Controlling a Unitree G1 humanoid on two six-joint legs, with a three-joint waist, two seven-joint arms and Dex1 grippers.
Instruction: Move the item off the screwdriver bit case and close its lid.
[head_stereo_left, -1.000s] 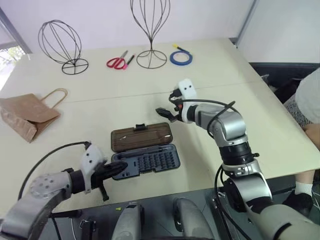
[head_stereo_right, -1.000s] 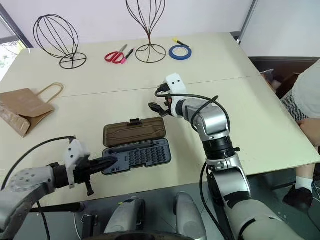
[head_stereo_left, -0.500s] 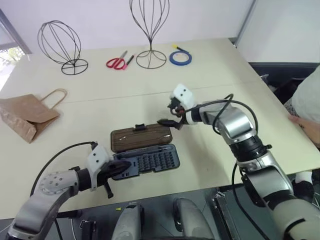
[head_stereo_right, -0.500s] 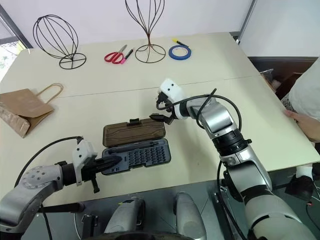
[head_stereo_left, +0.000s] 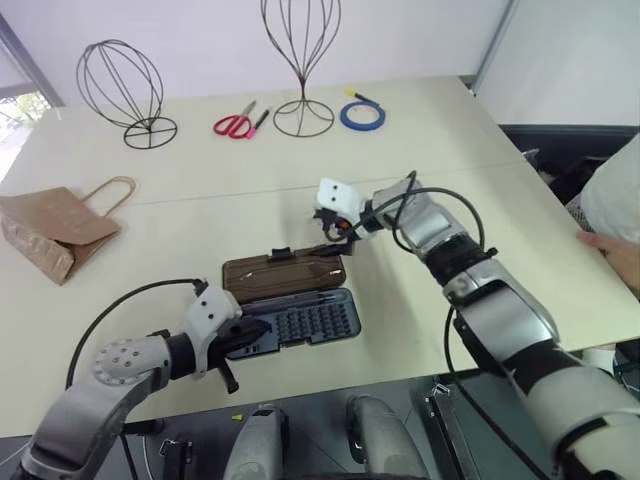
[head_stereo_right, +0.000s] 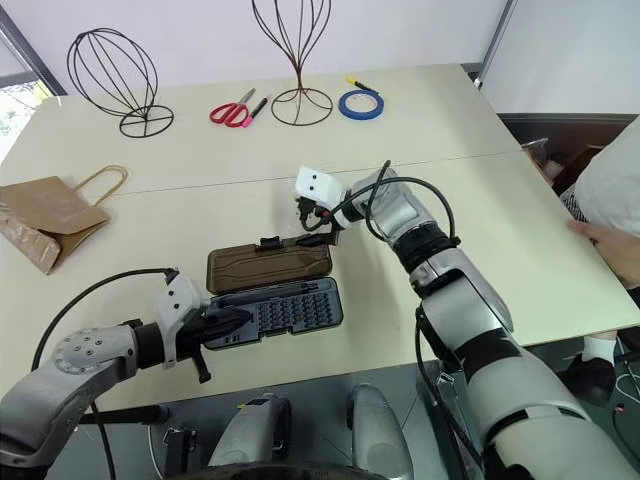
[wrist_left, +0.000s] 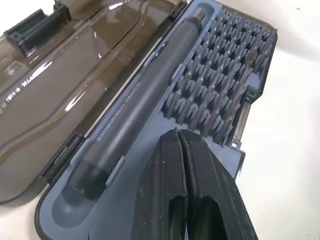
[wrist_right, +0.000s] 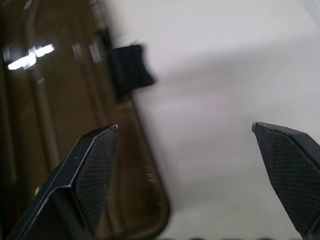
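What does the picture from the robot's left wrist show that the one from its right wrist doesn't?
The left wrist view alone: the screwdriver bit case tray with a grey driver handle and rows of bits, under the shut left gripper. The right wrist view alone: the right gripper, open, one finger over the lid's corner, the other over the table. Both: the flat-lying brown lid and its black latch tab.

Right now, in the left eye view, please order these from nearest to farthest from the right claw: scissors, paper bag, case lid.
1. Case lid, directly under the right claw.
2. Scissors, at the table's far side.
3. Paper bag, far left edge.
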